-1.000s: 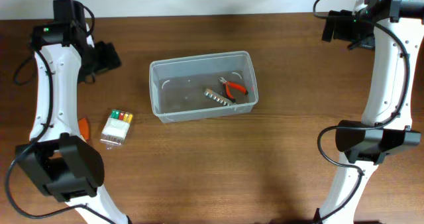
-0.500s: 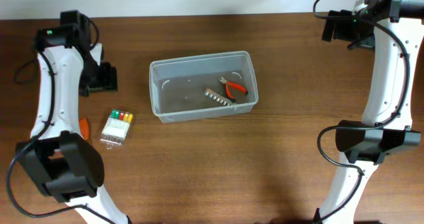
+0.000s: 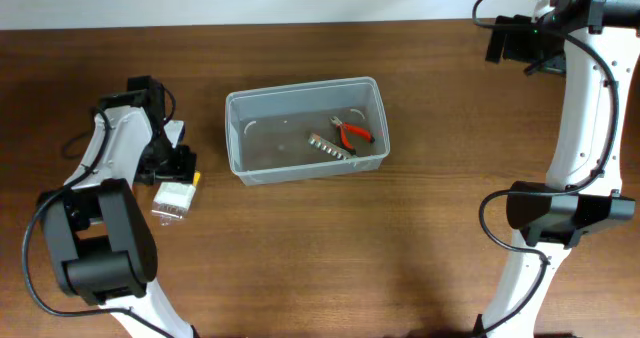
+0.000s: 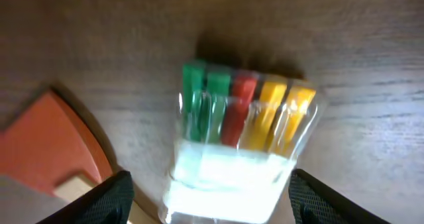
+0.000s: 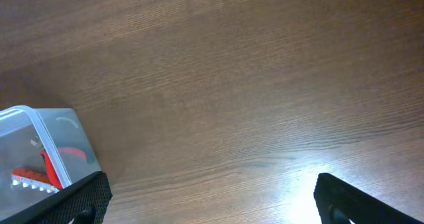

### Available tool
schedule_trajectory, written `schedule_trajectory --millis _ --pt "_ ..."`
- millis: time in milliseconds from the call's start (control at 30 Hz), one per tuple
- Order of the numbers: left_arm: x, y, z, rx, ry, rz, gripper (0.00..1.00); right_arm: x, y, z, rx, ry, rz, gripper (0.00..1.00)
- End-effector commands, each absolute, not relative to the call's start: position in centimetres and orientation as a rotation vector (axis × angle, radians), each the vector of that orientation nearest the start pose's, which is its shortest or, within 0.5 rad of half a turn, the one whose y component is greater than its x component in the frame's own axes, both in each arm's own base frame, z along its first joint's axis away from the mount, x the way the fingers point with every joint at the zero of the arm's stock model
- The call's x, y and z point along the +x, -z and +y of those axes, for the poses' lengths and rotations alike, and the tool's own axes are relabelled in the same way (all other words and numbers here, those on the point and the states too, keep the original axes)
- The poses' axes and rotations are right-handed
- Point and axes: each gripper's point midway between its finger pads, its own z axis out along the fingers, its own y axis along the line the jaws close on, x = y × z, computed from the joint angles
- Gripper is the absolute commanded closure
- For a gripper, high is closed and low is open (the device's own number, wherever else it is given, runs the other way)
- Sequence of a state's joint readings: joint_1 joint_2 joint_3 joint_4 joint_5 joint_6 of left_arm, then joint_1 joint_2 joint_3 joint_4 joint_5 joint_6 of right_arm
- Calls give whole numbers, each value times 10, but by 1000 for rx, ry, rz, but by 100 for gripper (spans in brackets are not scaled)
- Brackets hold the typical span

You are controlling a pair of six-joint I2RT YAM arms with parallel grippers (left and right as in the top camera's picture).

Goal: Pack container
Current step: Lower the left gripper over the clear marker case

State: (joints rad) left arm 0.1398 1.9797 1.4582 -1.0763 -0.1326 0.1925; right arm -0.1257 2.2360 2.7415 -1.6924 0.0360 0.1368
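Note:
The clear plastic container (image 3: 305, 130) stands on the wooden table left of centre and holds red-handled pliers (image 3: 352, 132) and a metal bit strip (image 3: 328, 146). A corner of it shows in the right wrist view (image 5: 40, 151). A small clear case of green, red and yellow bits (image 3: 174, 197) lies left of the container. In the left wrist view the case (image 4: 242, 151) lies between the spread fingers. My left gripper (image 3: 170, 163) is open, right over the case's top end. My right gripper (image 3: 508, 40) is open and empty, high at the far right.
An orange tool (image 4: 46, 144) lies beside the bit case on its left; the left arm covers it in the overhead view. Both arm bases stand near the front edge at left (image 3: 95, 253) and right (image 3: 555, 213).
My left gripper has swung from the far left back of the table forward and right, down onto the bit case. The right arm has not moved.

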Motion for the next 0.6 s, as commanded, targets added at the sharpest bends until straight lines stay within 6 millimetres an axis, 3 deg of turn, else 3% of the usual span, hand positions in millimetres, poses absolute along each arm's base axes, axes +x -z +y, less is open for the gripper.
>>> schedule_trajectory --millis 0,333,567 --pt "359 -45 76 200 -224 3150 23 453 -275 -65 389 37 2704 1" --pt "364 -44 77 188 -235 3129 23 453 -275 -65 389 37 2704 1" --pt "352 -27 75 181 -228 3155 23 453 -275 -65 389 37 2705 2"
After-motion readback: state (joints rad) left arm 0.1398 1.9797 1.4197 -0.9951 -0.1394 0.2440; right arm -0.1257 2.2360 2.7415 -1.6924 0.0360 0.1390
